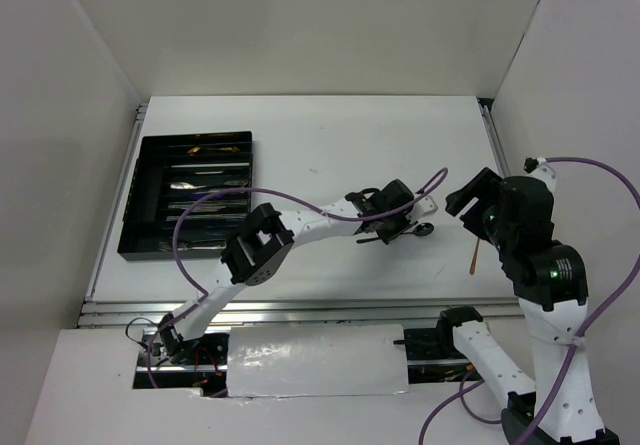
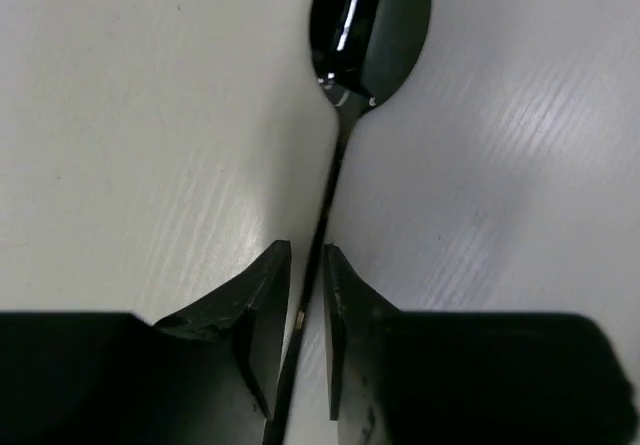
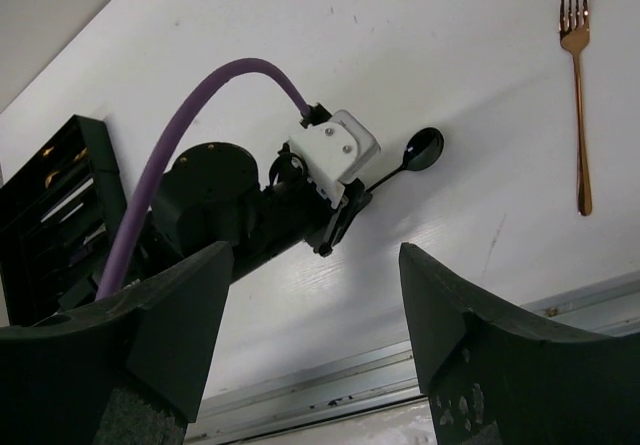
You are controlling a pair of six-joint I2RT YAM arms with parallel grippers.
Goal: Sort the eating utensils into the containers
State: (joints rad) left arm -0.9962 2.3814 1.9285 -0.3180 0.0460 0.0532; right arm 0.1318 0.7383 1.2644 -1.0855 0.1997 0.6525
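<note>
Black spoon (image 2: pixel 370 25), glossy oval bowl, stem straddled by left gripper (image 2: pixel 307 257).

spoon (image 2: pixel 368 25): glossy black | fork (image 3: pixel 580 115): copper | tray (image 1: pixel 200 138): black | cable (image 3: pixel 245 70): purple | table (image 1: pixel 330 145): white | left tool (image 2: pixel 307 260): black

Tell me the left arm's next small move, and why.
Probably close the jaws. The left gripper straddles the handle of the black spoon, a sliver of gap shows beside the handle, and so it looks centred but not yet clamped.
</note>
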